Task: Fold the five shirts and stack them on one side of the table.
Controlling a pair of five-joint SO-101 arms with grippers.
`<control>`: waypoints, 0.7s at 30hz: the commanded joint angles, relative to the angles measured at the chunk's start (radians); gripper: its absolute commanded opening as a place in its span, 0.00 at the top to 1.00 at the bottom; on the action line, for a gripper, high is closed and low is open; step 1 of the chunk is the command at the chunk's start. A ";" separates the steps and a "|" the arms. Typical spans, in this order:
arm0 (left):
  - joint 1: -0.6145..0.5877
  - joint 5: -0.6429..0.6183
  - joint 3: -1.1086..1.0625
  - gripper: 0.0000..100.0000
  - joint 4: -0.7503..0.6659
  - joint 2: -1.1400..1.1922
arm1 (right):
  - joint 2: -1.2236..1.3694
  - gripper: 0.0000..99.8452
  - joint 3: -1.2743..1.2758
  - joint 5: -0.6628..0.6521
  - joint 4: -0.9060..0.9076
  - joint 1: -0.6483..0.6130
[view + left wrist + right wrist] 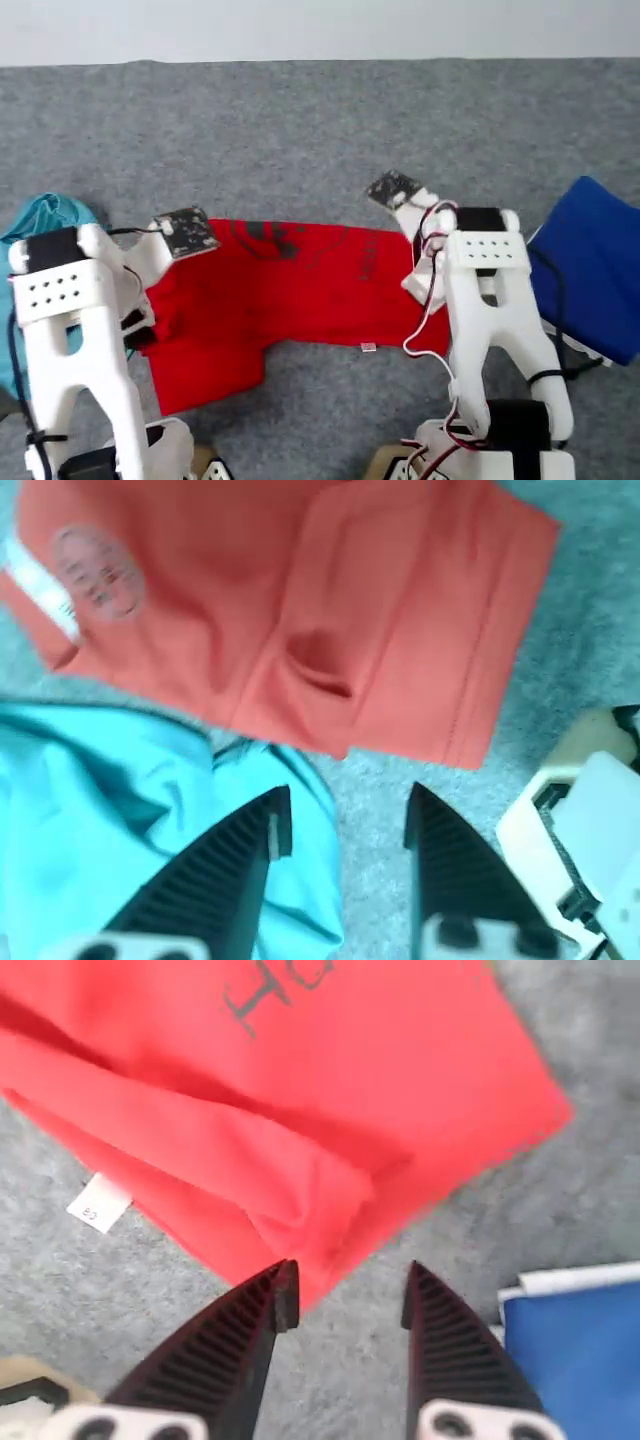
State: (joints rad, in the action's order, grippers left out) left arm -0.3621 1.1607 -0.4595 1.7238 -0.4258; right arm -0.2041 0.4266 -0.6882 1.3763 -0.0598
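Because the right gripper (pixel 348 1268) has its fingers partly open and holds nothing, its next bite matters a lot. It hangs just over a bunched corner of the red shirt (pixel 300 1090). If it bites there, it may grab two layers at once and pull the fold apart. The left gripper (pixel 347 798) is partly open too and holds nothing. It sits over the edge of the teal shirt (pixel 100 790), close to the red one. If it goes down here, it may pinch teal cloth by mistake and drag it along. The red shirt lies in the middle of the table (pixel 300 120), between the two arms. The blue shirt (pixel 580 1350) lies near on the right, so a big pull may bump it.
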 commanded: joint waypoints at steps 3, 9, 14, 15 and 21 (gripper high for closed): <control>-0.026 -0.012 0.105 0.80 0.028 -0.029 | -0.041 0.81 -0.216 0.037 0.096 -0.005; 0.046 -0.150 0.130 0.87 -0.064 -0.023 | 0.031 0.88 -0.224 0.037 -0.042 -0.087; 0.087 -0.224 0.133 1.00 -0.069 -0.029 | 0.185 0.97 -0.221 0.037 -0.163 -0.139; 0.086 -0.239 0.130 0.99 -0.069 -0.029 | 0.222 0.99 -0.226 0.037 -0.177 -0.145; 0.081 -0.275 0.130 0.99 -0.063 -0.029 | 0.406 0.99 -0.227 0.037 -0.200 -0.151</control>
State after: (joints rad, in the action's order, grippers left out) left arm -0.2854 0.9091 -0.3613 1.6686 -0.4258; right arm 0.1642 0.2394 -0.6605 1.1830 -0.2041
